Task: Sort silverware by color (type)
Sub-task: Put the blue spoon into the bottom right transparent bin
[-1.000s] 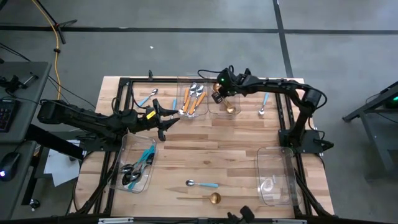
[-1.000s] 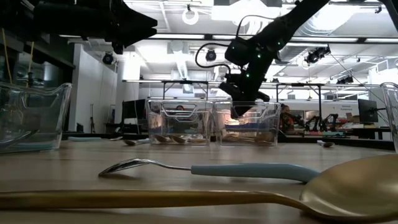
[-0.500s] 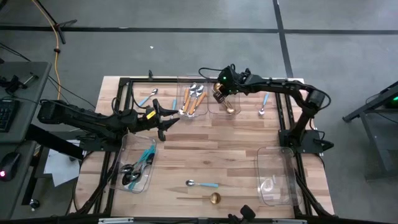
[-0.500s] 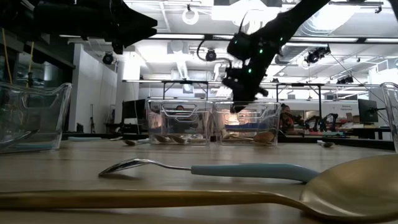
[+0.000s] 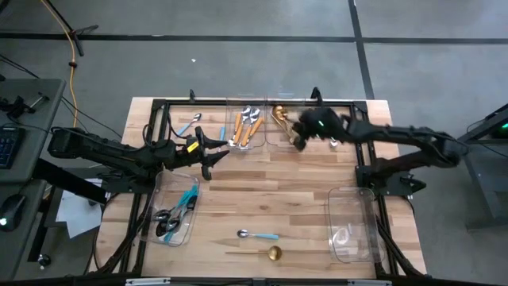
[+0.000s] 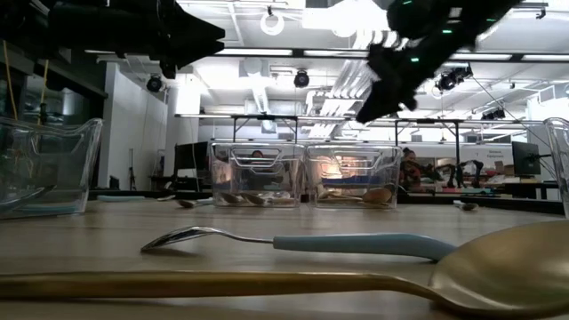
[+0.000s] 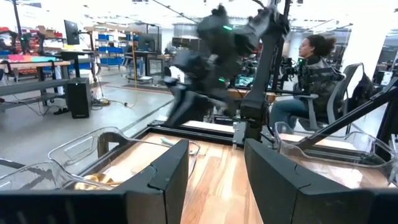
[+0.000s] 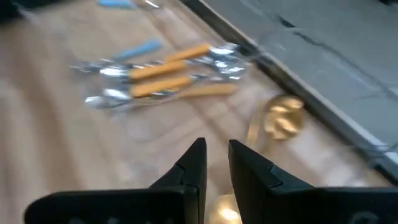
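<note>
The silverware is spread about. Orange-handled spoons (image 5: 246, 125) lie in a clear bin at the far edge, and gold ones (image 5: 279, 114) lie in the bin beside it. Dark-headed, blue-handled pieces (image 5: 176, 214) lie in a bin at the near left. A light-blue-handled spoon (image 5: 258, 235) and a gold spoon (image 5: 270, 253) lie flat on the table near its front edge. My right gripper (image 5: 296, 137) hangs above the gold bin's near edge, tipped down, open by a narrow gap with nothing in it (image 8: 216, 155). My left gripper (image 5: 218, 156) waits left of centre, level and open (image 7: 214, 155).
A black frame (image 5: 159, 111) runs round the tabletop. A clear bin (image 5: 353, 226) stands at the near right. Light-blue-handled spoons lie at the far left (image 5: 188, 125) and the far right (image 5: 336, 140). A person sits beyond the table (image 7: 311, 68).
My right gripper has drawn back from over the gold bin, toward the table's right and near edges, and has risen. It has also tipped less steeply down. The gold spoons at the bin's far end, earlier under the arm, now show.
</note>
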Controlling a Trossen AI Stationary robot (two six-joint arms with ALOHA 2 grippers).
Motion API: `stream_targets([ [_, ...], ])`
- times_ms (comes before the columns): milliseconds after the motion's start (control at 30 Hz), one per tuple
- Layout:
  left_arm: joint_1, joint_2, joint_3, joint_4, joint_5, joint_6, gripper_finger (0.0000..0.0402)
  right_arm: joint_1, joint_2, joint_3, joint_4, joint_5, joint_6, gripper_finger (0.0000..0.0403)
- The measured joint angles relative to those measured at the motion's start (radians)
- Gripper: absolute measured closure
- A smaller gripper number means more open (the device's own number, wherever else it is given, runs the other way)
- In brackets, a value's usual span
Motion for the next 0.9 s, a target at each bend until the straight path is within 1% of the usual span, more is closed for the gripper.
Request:
stream_targets([
  [100,0.000,0.000,0.000,0.001,0.000,0.000,0.0257,0.066,-0.115,-0.158,0.170,-0.021,0.053,0.0350],
  [200,0.000,0.000,0.000,0.002,0.000,0.008,0.0257,0.126,-0.192,-0.282,0.390,-0.088,0.076,0.0350],
  [333,0.000,0.000,0.000,0.002,0.001,0.009,0.0257,0.200,-0.221,-0.398,0.707,-0.193,0.070,0.0350],
  [433,0.000,0.000,0.000,0.001,0.002,0.011,0.0257,0.249,-0.206,-0.433,0.863,-0.229,0.019,0.0350],
  [500,0.000,0.000,0.000,0.001,0.002,0.017,0.0257,0.278,-0.195,-0.437,0.904,-0.229,-0.028,0.0350],
  [667,0.000,0.000,0.000,0.000,0.003,0.030,0.0257,0.321,-0.189,-0.437,0.904,-0.231,-0.119,0.0350],
  [900,0.000,0.000,0.000,0.000,0.004,0.053,0.0257,0.324,-0.189,-0.437,0.904,-0.229,-0.131,0.0350],
])
